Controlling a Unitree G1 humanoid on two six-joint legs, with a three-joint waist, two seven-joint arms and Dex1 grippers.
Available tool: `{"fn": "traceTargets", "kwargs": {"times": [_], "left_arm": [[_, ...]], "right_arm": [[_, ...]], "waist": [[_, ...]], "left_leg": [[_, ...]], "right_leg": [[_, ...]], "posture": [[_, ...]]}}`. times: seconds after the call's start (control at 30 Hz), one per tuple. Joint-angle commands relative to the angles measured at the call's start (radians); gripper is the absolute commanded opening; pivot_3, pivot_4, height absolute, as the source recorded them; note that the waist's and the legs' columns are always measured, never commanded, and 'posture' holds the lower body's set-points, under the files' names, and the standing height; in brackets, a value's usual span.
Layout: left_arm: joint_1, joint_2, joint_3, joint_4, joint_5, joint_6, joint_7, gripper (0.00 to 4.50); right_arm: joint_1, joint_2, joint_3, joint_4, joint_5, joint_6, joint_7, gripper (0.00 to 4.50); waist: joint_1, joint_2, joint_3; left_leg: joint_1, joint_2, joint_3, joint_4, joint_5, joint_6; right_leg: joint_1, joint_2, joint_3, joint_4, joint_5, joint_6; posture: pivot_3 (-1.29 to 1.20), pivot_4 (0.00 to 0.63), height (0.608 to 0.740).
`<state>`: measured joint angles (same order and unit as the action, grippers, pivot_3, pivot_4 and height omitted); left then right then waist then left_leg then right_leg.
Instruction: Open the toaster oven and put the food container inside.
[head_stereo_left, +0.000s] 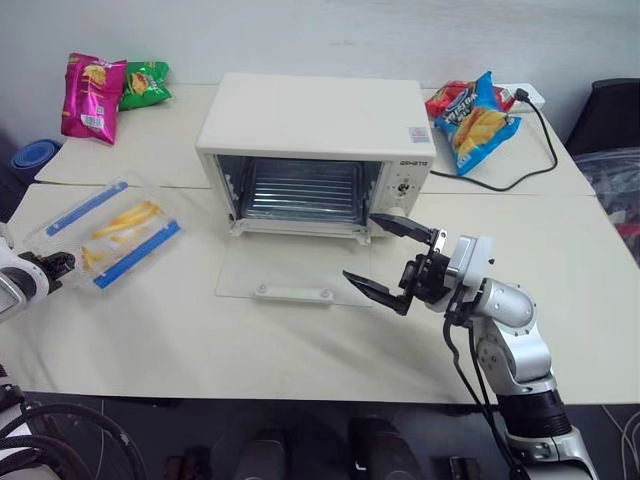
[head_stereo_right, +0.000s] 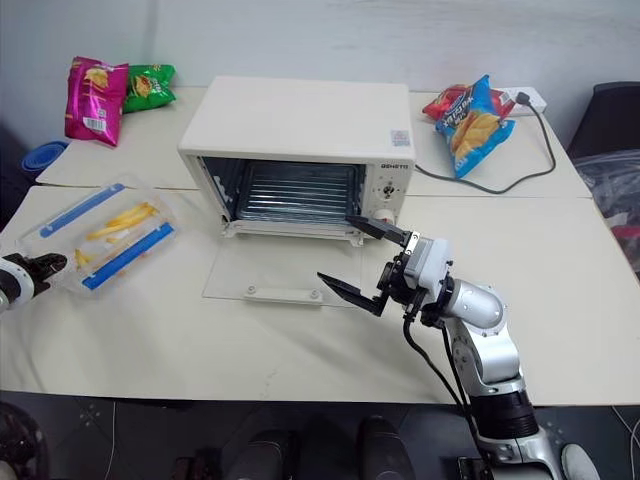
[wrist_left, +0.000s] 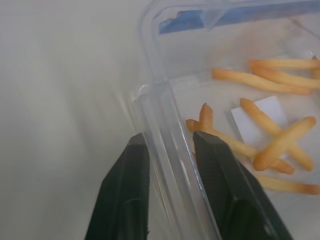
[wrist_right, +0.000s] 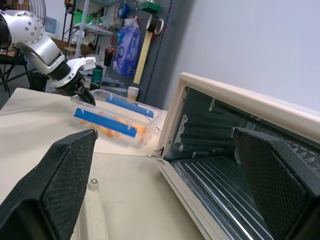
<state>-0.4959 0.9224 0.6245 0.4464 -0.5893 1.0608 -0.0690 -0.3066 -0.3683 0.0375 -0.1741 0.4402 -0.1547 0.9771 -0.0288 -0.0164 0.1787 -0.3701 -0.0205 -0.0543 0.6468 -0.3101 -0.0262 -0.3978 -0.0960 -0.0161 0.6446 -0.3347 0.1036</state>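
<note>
Left gripper (wrist_left: 170, 150) pinched on clear plastic fries container's (head_stereo_left: 105, 232) thin, light, slippery rim; right gripper (head_stereo_left: 392, 262) gaped empty.

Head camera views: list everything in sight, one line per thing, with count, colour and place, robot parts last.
Toaster oven: one, cream-white, table centre, glass door lying open flat.
Food container: one, clear with blue clips, fries inside, table's left side.
Snack bags: pink and green far left; blue and red far right.
Cable: one, black, far right.
Table: cream.
Left gripper: black, jaws around the container's wall.
Right gripper: black, open, before the oven door.
</note>
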Motion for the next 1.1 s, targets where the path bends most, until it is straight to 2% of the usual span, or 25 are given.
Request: {"fn": "traceTargets", "kwargs": {"times": [0.03, 0.13, 0.3, 0.43, 0.57, 0.7, 0.83, 0.97, 1.1], "left_arm": [[0.052, 0.050, 0.000, -0.138, 0.004, -0.092, -0.148, 0.37], [0.135, 0.091, -0.008, -0.268, -0.028, -0.084, -0.298, 0.26], [0.250, 0.174, 0.015, -0.407, -0.098, 0.051, -0.462, 0.26], [0.172, 0.158, -0.064, -0.577, -0.195, 0.190, -0.467, 0.26], [0.030, 0.070, -0.231, -0.670, -0.189, 0.265, -0.387, 0.26], [-0.104, -0.098, -0.370, -0.693, -0.163, 0.332, -0.282, 0.26], [-0.194, -0.250, -0.421, -0.644, -0.091, 0.314, -0.184, 0.26], [-0.236, -0.320, -0.461, -0.575, -0.014, 0.259, -0.145, 0.26], [-0.254, -0.366, -0.455, -0.553, 0.012, 0.203, -0.151, 1.32]], "right_arm": [[-0.001, -0.006, -0.007, -0.019, 0.005, -0.018, 0.002, 4.50], [0.004, -0.010, -0.011, -0.019, 0.003, -0.018, 0.000, 4.50], [0.029, -0.029, -0.025, -0.029, 0.006, -0.006, -0.005, 4.50], [0.055, -0.052, -0.036, -0.036, 0.010, 0.000, -0.007, 4.50], [0.062, -0.063, -0.039, -0.051, 0.004, 0.008, -0.024, 4.50], [0.081, -0.089, -0.054, -0.076, -0.009, 0.022, -0.046, 4.50], [0.127, -0.121, -0.073, -0.120, -0.018, 0.060, -0.080, 4.50], [0.194, -0.133, -0.082, -0.191, -0.006, 0.096, -0.117, 4.50], [0.236, -0.129, -0.086, -0.238, 0.000, 0.122, -0.152, 4.50]], "waist": [[0.000, 0.000, 0.000], [0.002, 0.000, 0.000], [0.002, 0.001, 0.001], [0.012, 0.001, 0.001], [0.023, 0.001, 0.001], [0.027, 0.001, 0.001], [0.026, 0.001, 0.001], [0.023, 0.001, 0.001], [0.027, 0.001, 0.001]], "left_leg": [[0.000, 0.000, 0.000, 0.000, 0.000, 0.000], [-0.001, 0.001, 0.000, 0.000, 0.000, 0.000], [-0.001, 0.000, 0.000, 0.000, -0.001, 0.001], [-0.001, 0.000, 0.000, 0.000, -0.001, 0.001], [-0.001, 0.000, 0.000, 0.001, -0.001, 0.002], [-0.001, -0.001, 0.001, 0.001, -0.001, 0.002], [-0.002, -0.001, 0.002, 0.003, -0.001, 0.002], [0.001, 0.000, 0.005, 0.002, -0.001, 0.002], [0.001, 0.000, 0.006, 0.004, -0.001, 0.002]], "right_leg": [[0.000, 0.000, 0.001, 0.000, 0.000, 0.000], [0.000, 0.000, 0.000, -0.001, 0.000, 0.000], [0.000, -0.001, 0.001, -0.002, 0.000, 0.000], [0.000, -0.001, 0.001, -0.003, 0.000, -0.001], [0.000, -0.001, 0.002, -0.002, 0.000, 0.000], [0.000, 0.000, 0.002, 0.000, 0.000, 0.000], [0.000, 0.001, 0.001, 0.001, 0.000, 0.001], [0.000, 0.003, 0.001, 0.001, 0.000, 0.001], [0.000, 0.003, 0.001, 0.000, 0.000, 0.001]], "posture": [[0.00, 0.150, 0.740], [0.00, 0.150, 0.740], [0.00, 0.150, 0.740], [0.00, 0.150, 0.740], [0.00, 0.150, 0.740], [0.00, 0.150, 0.740], [0.00, 0.150, 0.740], [0.00, 0.150, 0.740], [0.00, 0.150, 0.740]]}}
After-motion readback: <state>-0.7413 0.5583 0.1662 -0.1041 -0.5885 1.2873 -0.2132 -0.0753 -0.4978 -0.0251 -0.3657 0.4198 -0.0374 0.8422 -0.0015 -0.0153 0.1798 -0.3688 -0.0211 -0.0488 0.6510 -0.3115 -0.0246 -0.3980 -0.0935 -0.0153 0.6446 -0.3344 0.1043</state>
